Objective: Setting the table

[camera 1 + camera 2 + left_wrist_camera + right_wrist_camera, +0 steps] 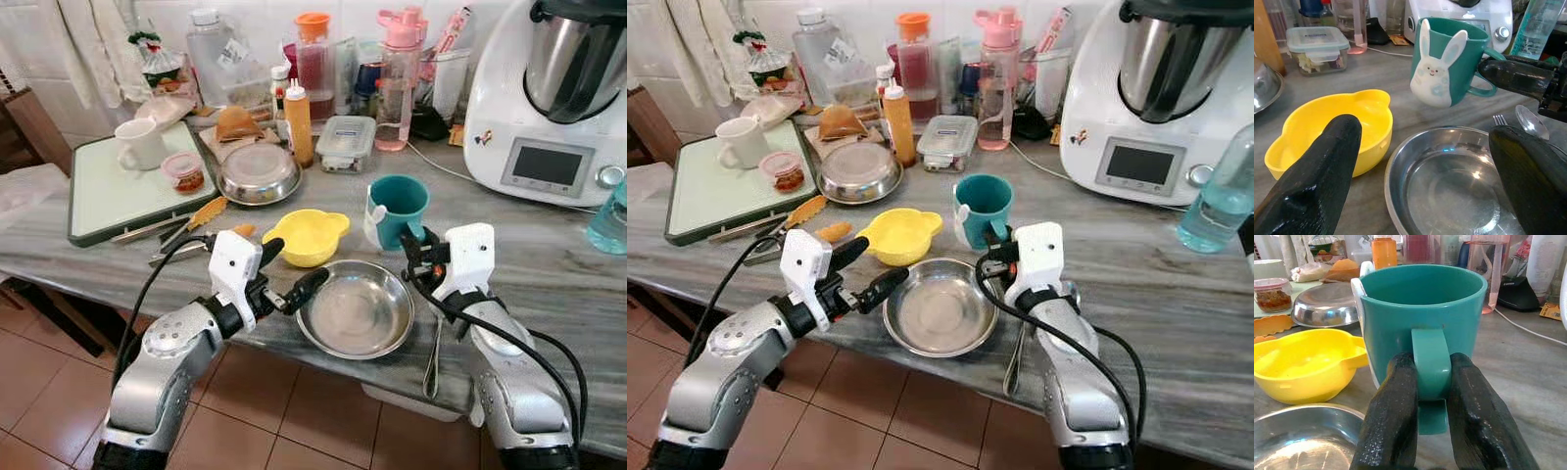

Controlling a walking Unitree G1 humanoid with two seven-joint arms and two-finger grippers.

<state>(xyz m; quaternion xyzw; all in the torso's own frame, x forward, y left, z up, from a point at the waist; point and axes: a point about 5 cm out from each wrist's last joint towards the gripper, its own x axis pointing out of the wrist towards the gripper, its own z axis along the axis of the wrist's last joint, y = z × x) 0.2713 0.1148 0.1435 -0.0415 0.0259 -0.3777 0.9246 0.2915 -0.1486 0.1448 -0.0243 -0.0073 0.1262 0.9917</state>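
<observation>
**Right gripper clamps the teal mug's handle beside the steel plate**

At the near edge of the grey marbled counter point(549, 264) lies a shallow round stainless-steel plate point(358, 311), empty and shiny. The left gripper point(290, 274) hovers just left of its rim, its two black fingers spread wide with nothing between them. To the plate's right, a steel fork and spoon point(1528, 122) lie side by side on the counter under the right arm.

Just beyond the plate the teal ceramic mug point(1422, 318) is held just above the counter, upright and empty, with a raised white rabbit face and ears on its side point(1437, 73). The right gripper point(1432, 391) has its fingers closed on either side of the mug's teal handle, pinching it. Left of the mug, close to the plate, sits a yellow plastic bowl with two small ear-like handles point(306, 235), also empty.

Farther back are a second steel plate point(259, 173), an orange squeeze bottle point(298, 122) and a clear lidded food box point(345, 142) with food inside. On a pale green tray point(108, 196) stand a white mug point(139, 143) and a small lidded tub of reddish contents point(183, 172). A pink water bottle point(397, 78) and a large white kitchen machine with a screen point(549, 98) stand at the back. No lettering is readable on any of them.
</observation>
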